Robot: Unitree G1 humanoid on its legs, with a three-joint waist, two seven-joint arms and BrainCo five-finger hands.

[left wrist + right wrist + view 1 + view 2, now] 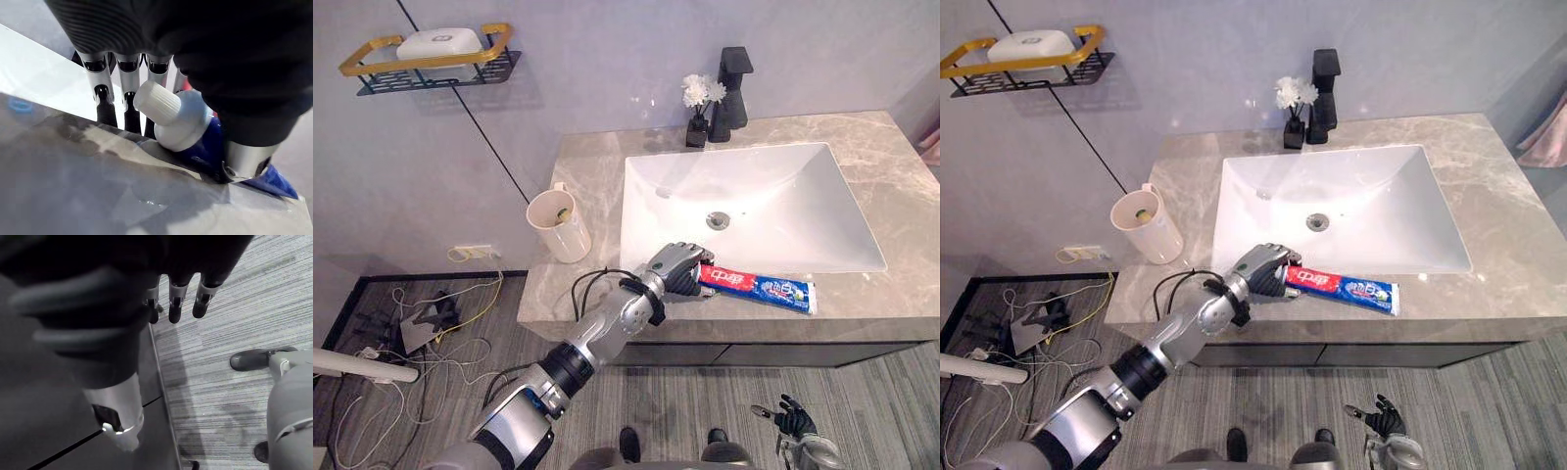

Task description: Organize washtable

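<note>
Left eye view: toothpaste (pixel 759 287) lies along the front of the counter (pixel 891 166), cap leftward, pinched by the left hand (pixel 675 265); right hand (pixel 793 420) hangs relaxed.

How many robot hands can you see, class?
2: the left hand grips the toothpaste tube on the countertop; the right hand hangs open near the floor.

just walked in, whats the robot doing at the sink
The robot's left hand is curled round the cap end of a toothpaste tube, which lies on the counter along the front edge of the sink. The tube rests on the stone, not yet lifted. A cream cup stands at the counter's left end. The right hand hangs open, low near the floor.
</note>
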